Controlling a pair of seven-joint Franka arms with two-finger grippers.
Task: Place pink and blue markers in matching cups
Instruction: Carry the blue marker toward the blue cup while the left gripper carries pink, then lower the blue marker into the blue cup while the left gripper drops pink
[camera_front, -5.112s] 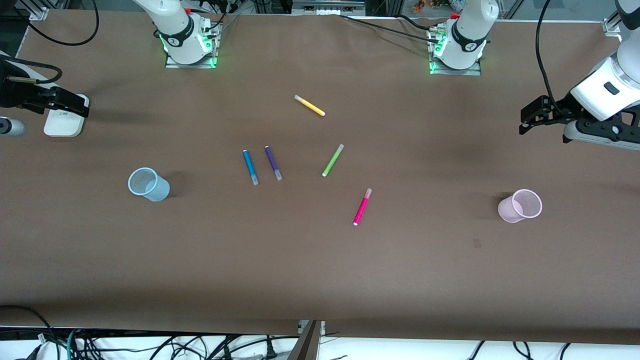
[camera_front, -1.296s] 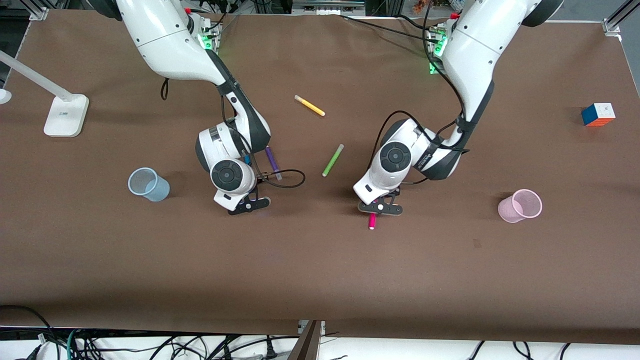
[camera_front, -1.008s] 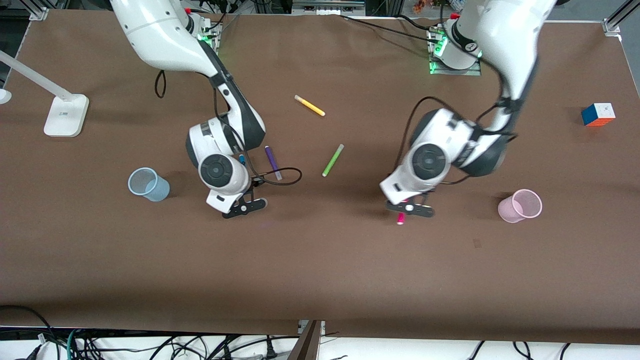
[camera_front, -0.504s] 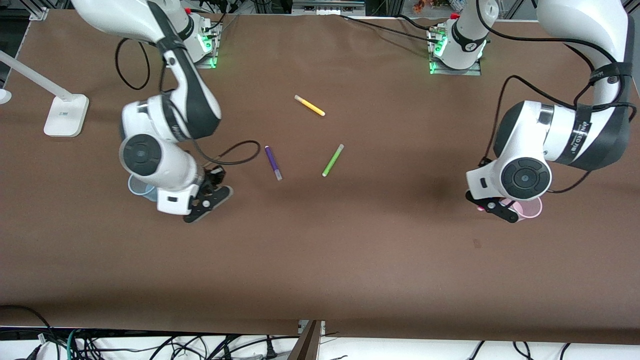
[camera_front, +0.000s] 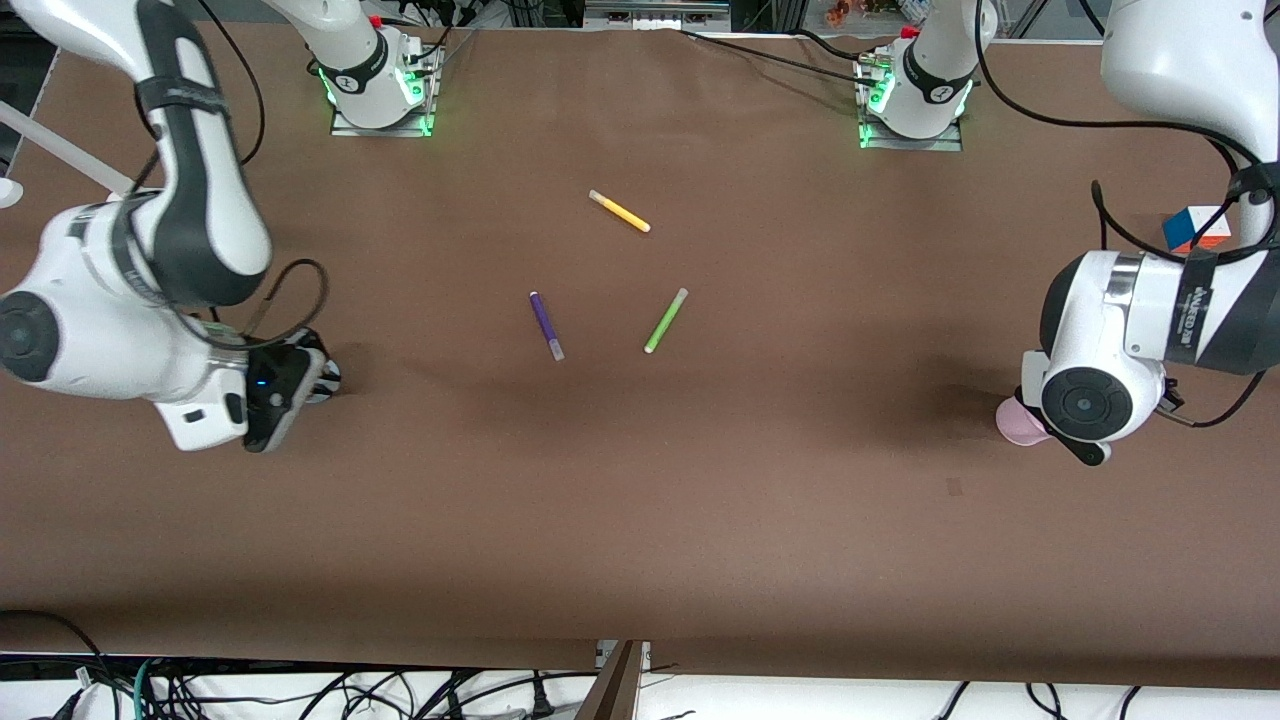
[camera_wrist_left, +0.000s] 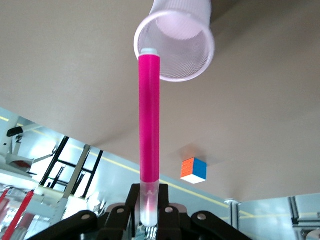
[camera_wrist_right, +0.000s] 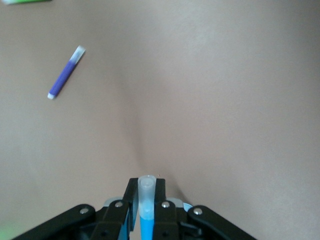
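My left gripper (camera_wrist_left: 149, 194) is shut on the cap end of the pink marker (camera_wrist_left: 149, 115). The marker's other end is at the open mouth of the pale pink cup (camera_wrist_left: 175, 42). In the front view the left wrist covers most of the pink cup (camera_front: 1016, 420). My right gripper (camera_wrist_right: 146, 196) is shut on the blue marker (camera_wrist_right: 146, 217), whose pale cap sticks out past the fingers. The rim of the pale blue cup (camera_wrist_right: 176, 202) shows just under them. In the front view the right hand (camera_front: 275, 392) covers nearly all of the blue cup (camera_front: 329, 379).
A dark purple pen (camera_front: 546, 325), a lime-green pen (camera_front: 665, 320) and a yellow pen (camera_front: 619, 211) lie in the middle of the table. A colour cube (camera_front: 1190, 228) sits at the left arm's end, partly covered by the arm.
Both arms lifted their markers from the middle of the table and carried them outward: the right arm to the blue cup, the left arm to the pink cup.
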